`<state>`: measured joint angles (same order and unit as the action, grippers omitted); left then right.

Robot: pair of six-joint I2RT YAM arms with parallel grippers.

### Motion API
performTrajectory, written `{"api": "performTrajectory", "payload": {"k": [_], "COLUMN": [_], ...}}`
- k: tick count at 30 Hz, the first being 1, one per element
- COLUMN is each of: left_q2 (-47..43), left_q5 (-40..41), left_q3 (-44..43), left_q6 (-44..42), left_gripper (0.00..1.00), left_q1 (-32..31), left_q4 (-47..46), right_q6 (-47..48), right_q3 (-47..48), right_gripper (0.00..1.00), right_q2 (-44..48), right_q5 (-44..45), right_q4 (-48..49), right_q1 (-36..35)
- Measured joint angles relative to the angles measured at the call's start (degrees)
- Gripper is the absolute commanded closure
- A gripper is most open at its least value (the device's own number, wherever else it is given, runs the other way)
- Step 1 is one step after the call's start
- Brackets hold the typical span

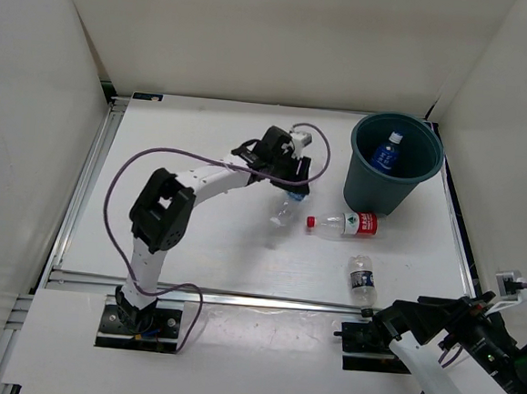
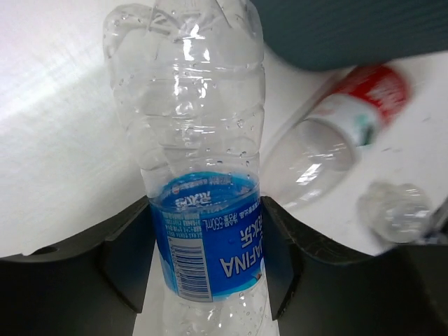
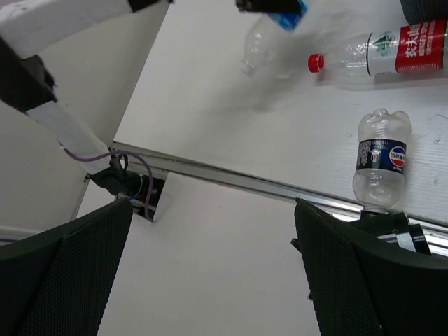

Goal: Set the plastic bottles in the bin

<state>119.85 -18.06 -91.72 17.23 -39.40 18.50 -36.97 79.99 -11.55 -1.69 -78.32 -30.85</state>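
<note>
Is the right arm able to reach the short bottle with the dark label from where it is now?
Probably yes. The dark-label bottle lies free near the right arm's base, the right gripper is open and empty, and the left gripper is farther off, holding a blue-label bottle.

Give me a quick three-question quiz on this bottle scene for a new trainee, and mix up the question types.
1. True or false: the left gripper has its jaws shut on the blue-label bottle.
2. How many bottles show inside the bin?
3. Which bottle lies nearest the right arm's base? A) the red-label bottle B) the dark-label bottle C) the one in the left jaws

Key: 1 true; 2 one, the binned bottle; 3 B.
</note>
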Motion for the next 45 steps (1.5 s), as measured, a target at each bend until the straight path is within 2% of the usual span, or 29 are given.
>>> {"api": "performTrajectory", "payload": {"k": [4,9,14,17,18,22,27,34,45], "left_q2": [-9.20,-11.23,-2.62,4.31,6.23,10.86,20.92,21.07,21.18], "left_q5": [2.45,4.92,7.37,8.76,8.98,10.01,11.58,14.45,18.18], "left_q3": [-3.82,-24.50,-49.46,-57.81,-57.83,-47.98,-49.29,-50.56,-50.66], "left_q6": [0.44,1.66,3.43,5.27,5.73,8.85,12.55,13.88,13.81], "left_gripper": [0.49,0.49,0.48,0.44,0.44,0.40,0.38,0.37,0.32], "left_q1": [0.57,-0.17,-4.72,-7.19,-7.96,-8.98,-8.72,-8.33,-7.96], "left_q4": [1.01,-1.31,-4.68,-8.83,-10.08,-18.32,-23.78,-33.77,-40.19], "right_q6": [-0.17,-0.22,-0.20,-0.17,-0.17,-0.20,-0.13,0.35,1.18], "right_q3": [-1.31,-3.28,-3.41,-3.41,-3.41,-3.34,-1.57,2.95,2.62], "right_gripper": [0.00,0.00,0.00,0.00,0.00,0.00,0.00,0.00,0.00], "right_q2": [0.11,1.70,2.62,2.67,2.67,2.58,1.88,0.63,0.00], "right_q5": [0.00,0.11,0.90,1.33,1.36,1.36,1.36,1.36,0.22], "right_q4": [-0.02,-0.07,-0.07,-0.04,-0.04,-0.04,-0.17,-0.07,-0.09], "right_q1": [0.00,0.00,0.00,0.00,-0.02,-0.02,-0.02,-0.02,-0.02]}}
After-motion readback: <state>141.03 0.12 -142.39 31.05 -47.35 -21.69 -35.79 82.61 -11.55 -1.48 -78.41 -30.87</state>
